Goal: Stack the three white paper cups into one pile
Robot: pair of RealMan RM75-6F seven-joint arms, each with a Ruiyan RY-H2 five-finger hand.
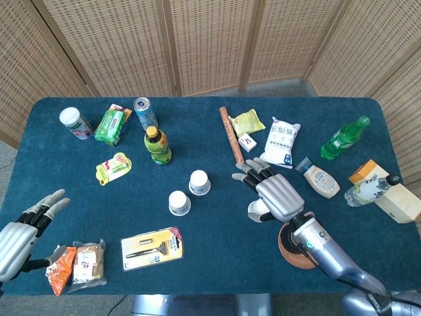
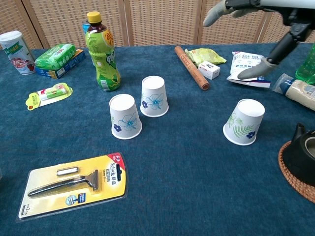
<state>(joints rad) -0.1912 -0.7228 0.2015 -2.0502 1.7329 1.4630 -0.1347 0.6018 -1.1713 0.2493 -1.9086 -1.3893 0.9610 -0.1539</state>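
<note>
Three white paper cups stand upside down on the blue table. Two with blue flowers sit close together at centre: one (image 2: 125, 116) (image 1: 178, 203) nearer, one (image 2: 154, 96) (image 1: 199, 182) just behind it. The third, with a green leaf print (image 2: 243, 121), stands apart to the right. My right hand (image 1: 273, 191) (image 2: 256, 6) hovers above this third cup with fingers spread and holds nothing; in the head view it covers most of the cup. My left hand (image 1: 18, 236) hovers open above the table's near left edge, far from the cups.
A green tea bottle (image 2: 102, 51) stands just behind the two cups. A razor pack (image 2: 74, 184) lies in front of them. A dark teapot on a wicker coaster (image 2: 301, 162) sits right of the third cup. A brown stick (image 2: 192, 61) and a white bag (image 2: 248, 64) lie behind.
</note>
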